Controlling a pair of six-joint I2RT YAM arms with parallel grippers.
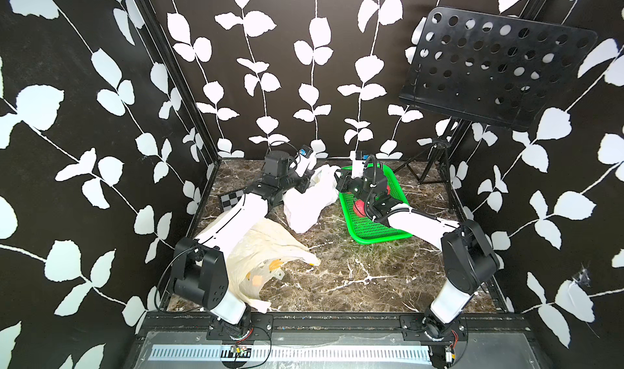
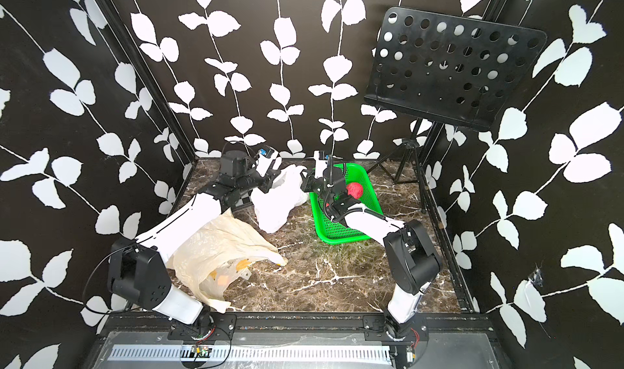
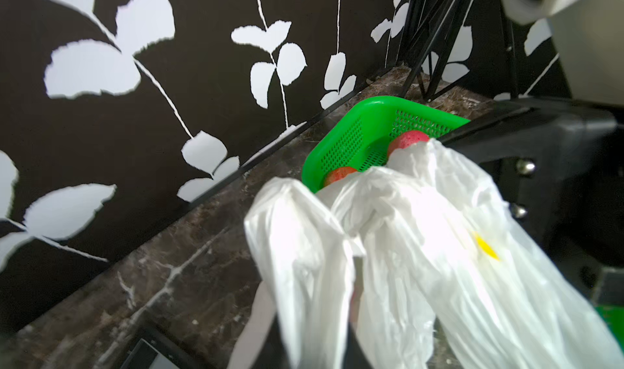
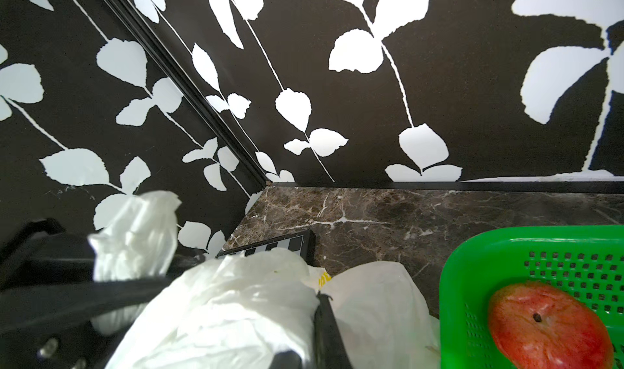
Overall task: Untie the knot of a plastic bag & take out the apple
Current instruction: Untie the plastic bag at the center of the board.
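Pinching the bag (image 1: 309, 201) from opposite sides, the left gripper (image 1: 306, 181) and right gripper (image 1: 339, 181) were both clamped on it. The tray (image 1: 378, 236) sat beside the right gripper; its wrist view showed one apple (image 4: 547, 326) inside, the left's two.

white plastic bag (image 3: 422, 249), green basket (image 3: 341, 137) behind, apples (image 3: 408, 140) inside

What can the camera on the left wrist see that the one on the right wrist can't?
Left wrist only: black stand legs and a second apple in the green basket. Both: the checkerboard card, the white bag, that basket, a red apple and the marble table.
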